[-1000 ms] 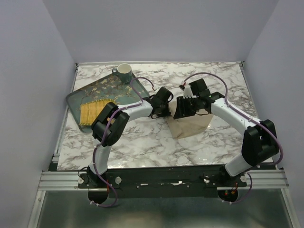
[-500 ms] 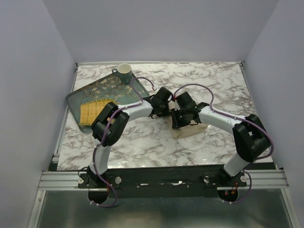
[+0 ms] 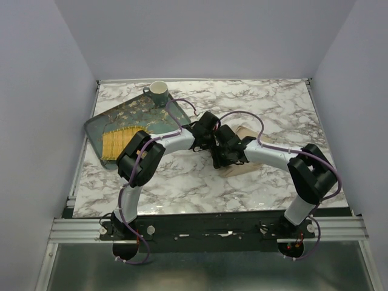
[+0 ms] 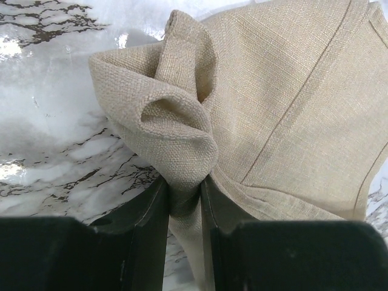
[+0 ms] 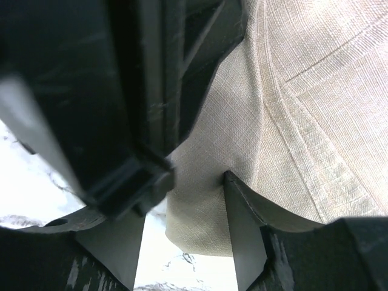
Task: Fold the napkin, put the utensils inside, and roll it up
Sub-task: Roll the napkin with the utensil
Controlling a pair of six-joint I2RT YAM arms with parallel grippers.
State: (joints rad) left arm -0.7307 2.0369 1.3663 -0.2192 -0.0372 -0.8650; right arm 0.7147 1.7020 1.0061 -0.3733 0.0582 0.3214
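Observation:
The beige napkin lies at mid-table, mostly under the two gripper heads. My left gripper is shut on a bunched fold of the napkin; the left wrist view shows the cloth pinched between the jaws of the left gripper and puffing up above them. My right gripper sits right beside it. In the right wrist view the right gripper is open around a loose edge of the napkin, with bare table showing between the cloth and one finger. The utensils are out of view.
A dark teal floral tray lies at the back left with a yellow woven mat on it. A cup stands at the tray's far corner. The left gripper's black body fills the upper left of the right wrist view.
My right gripper has come down to the napkin beside the left gripper, and its jaws now stand apart. The left gripper has kept its hold and place.

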